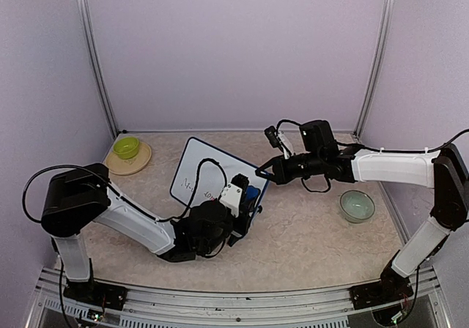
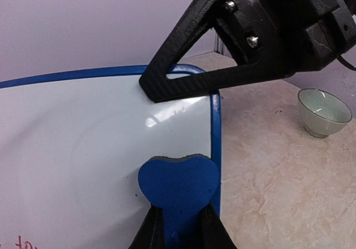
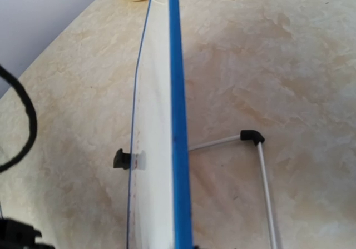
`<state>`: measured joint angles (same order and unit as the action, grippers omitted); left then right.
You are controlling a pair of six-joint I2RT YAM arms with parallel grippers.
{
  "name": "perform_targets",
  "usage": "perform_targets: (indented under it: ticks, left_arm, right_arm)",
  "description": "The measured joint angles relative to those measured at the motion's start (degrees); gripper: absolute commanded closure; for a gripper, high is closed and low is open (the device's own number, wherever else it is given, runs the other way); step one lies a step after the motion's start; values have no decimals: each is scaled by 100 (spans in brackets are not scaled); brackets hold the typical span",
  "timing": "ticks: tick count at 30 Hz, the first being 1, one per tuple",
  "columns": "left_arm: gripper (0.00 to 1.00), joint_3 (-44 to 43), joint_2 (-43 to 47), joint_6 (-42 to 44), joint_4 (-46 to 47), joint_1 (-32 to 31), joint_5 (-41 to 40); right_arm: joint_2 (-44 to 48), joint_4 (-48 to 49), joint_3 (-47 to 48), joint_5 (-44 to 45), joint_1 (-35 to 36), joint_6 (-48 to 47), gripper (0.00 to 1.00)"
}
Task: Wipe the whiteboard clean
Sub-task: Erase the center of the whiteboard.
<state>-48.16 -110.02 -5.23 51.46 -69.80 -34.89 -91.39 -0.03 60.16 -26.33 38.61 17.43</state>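
The left gripper (image 2: 181, 227) is closed on a blue eraser (image 2: 178, 182), one black finger (image 2: 153, 231) on each side of its lower part. The eraser's rounded top, edged with a thin dark layer, lies against the white face of the whiteboard (image 2: 83, 149), just inside the right-hand stretch of the blue frame. The face around it looks wiped, with a faint curved smear. A few red marker strokes (image 2: 19, 240) show at the bottom left of the left wrist view, cut off and unreadable.

From above, the whiteboard (image 1: 201, 163) stands tilted in the middle of the tabletop (image 1: 315, 240), and the eraser (image 1: 251, 195) is at its near right corner. Dark and reddish handwriting (image 1: 198, 189) sits low on the face, too small to read.

The right gripper (image 1: 267, 173) is clamped on the board's upper right corner. One black carbon-weave finger (image 2: 189, 76) presses on the front face at the top edge; the other is hidden behind the board. The right wrist view shows the blue frame (image 3: 177, 93) edge-on, a wire fold-out leg (image 3: 261, 165) with a black elbow resting on the table, and a small black clip (image 3: 122, 159) on the other face.

A pale green cup (image 1: 357, 205) stands well apart to the right. At the rear left, a lime-green bowl (image 1: 127, 147) sits on a tan plate (image 1: 139, 163). No brand or label is legible.
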Motion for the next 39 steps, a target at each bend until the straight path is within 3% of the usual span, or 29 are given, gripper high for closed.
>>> perform_targets:
  ticks: [14, 28, 39]
  left_arm:
    - [86, -28, -55, 31, -11, -7, -302]
    - [87, 890, 931, -146, -684, 1506, -1062]
    - [85, 1814, 2347, -177, -1126, 2822, -195]
  right_arm:
    - [9, 15, -2, -22, 0, -9, 100]
    - [116, -37, -22, -28, 70, -15, 100]
    - [149, -240, 94, -133, 114, -229, 100]
